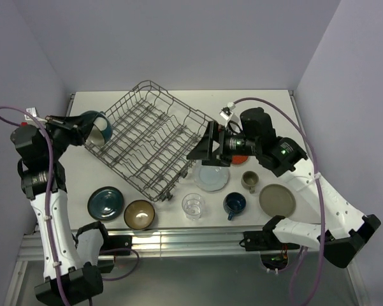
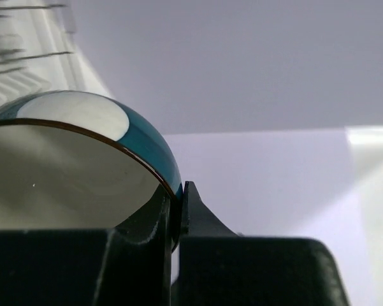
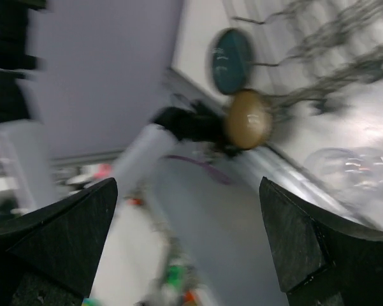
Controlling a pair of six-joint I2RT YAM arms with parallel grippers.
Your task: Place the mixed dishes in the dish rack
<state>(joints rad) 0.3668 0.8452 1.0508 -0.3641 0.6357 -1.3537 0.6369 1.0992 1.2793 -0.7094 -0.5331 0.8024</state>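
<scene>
The left gripper is clenched on the rim of a teal, white-lined bowl, held aloft at the left edge of the dish rack — placement is in hand. Next, probably, comes lowering it between tines. The right gripper gapes empty near a pale plate.

Motion blur is smearing the round teal plate and gold-brown bowl; the left wrist view is cropping the teal-and-white ceramic bowl.

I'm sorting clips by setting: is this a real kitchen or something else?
Probably a robot test cell, not a kitchen: a white table boxed in by bare lilac walls, the left arm and right arm bolted at its near edge, and a dish rack with loose dishes beside it.
</scene>
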